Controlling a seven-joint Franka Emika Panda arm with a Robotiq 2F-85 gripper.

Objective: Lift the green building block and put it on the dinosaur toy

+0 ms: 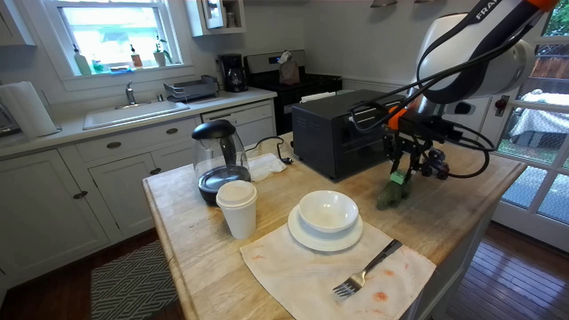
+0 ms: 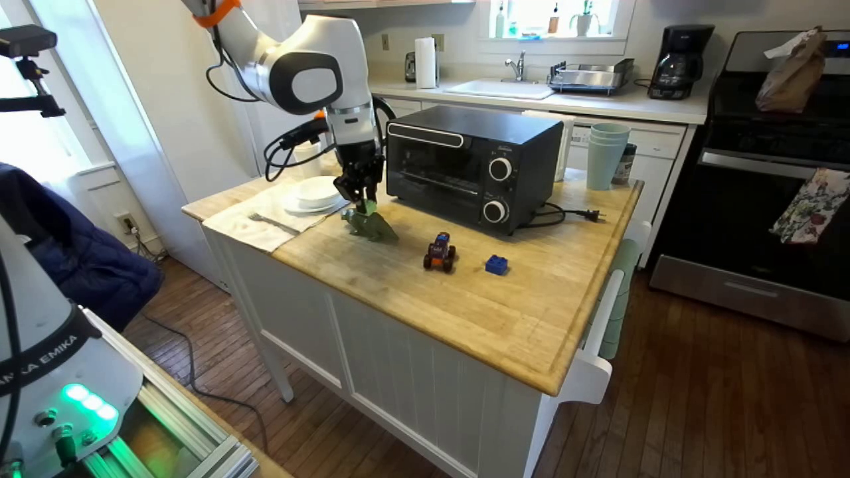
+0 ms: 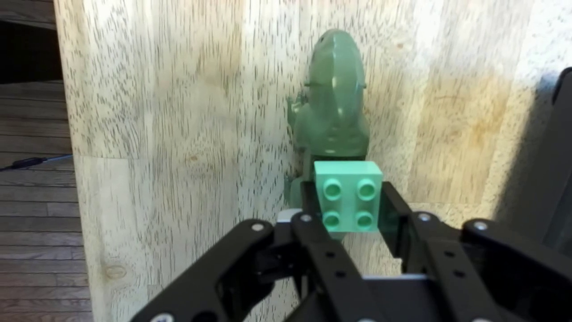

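Observation:
The green building block (image 3: 348, 197) is a small mint-green brick with round studs, held between the two black fingers of my gripper (image 3: 349, 208) in the wrist view. The dinosaur toy (image 3: 337, 98) is a dull green figure on the wooden table, its far part pointing up the picture; the block and fingers hide its near part. In both exterior views the block (image 1: 398, 176) (image 2: 370, 208) sits at the fingertips directly above the back of the dinosaur toy (image 1: 387, 198) (image 2: 375, 228). I cannot tell whether the block touches the toy.
A black toaster oven (image 2: 465, 166) stands close beside the gripper. A white bowl (image 1: 328, 211) on a plate, a cloth (image 1: 311, 275) and a fork (image 1: 369, 269) lie nearby. A toy truck (image 2: 439, 252) and a blue block (image 2: 496, 265) are on the table (image 2: 398, 285).

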